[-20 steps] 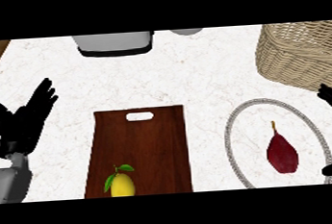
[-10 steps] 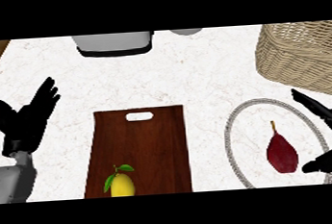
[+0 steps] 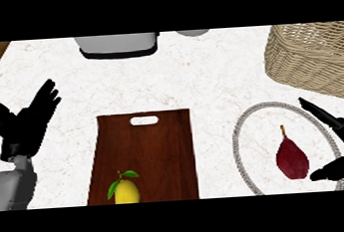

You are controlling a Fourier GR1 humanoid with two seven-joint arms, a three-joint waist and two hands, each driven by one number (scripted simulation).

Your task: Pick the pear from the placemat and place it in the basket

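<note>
Head view, looking down. The robot's right hand (image 3: 337, 123) comes in at the right edge, fingers straight and thumb spread wide apart from them, holding nothing. In that open gap, just to the hand's left, lies the dark red, teardrop-shaped pear (image 3: 291, 156), stem pointing away from the robot. The thumb tip sits just beside the pear's fat end; whether they touch, I can't tell. The pear rests on the round pale placemat with a grey braided rim (image 3: 240, 140), which the right hand overlaps. Beyond the fingertips, farther up the white marble counter (image 3: 202, 76), stands the woven tan wicker basket (image 3: 315, 54), well apart from the pear.

Over at the left edge, the left hand (image 3: 24, 124) rests open, fingers up and spread. To its right lies the dark brown wooden cutting board (image 3: 151, 149), with a yellow fruit with green leaves (image 3: 125, 191) on its near end.
</note>
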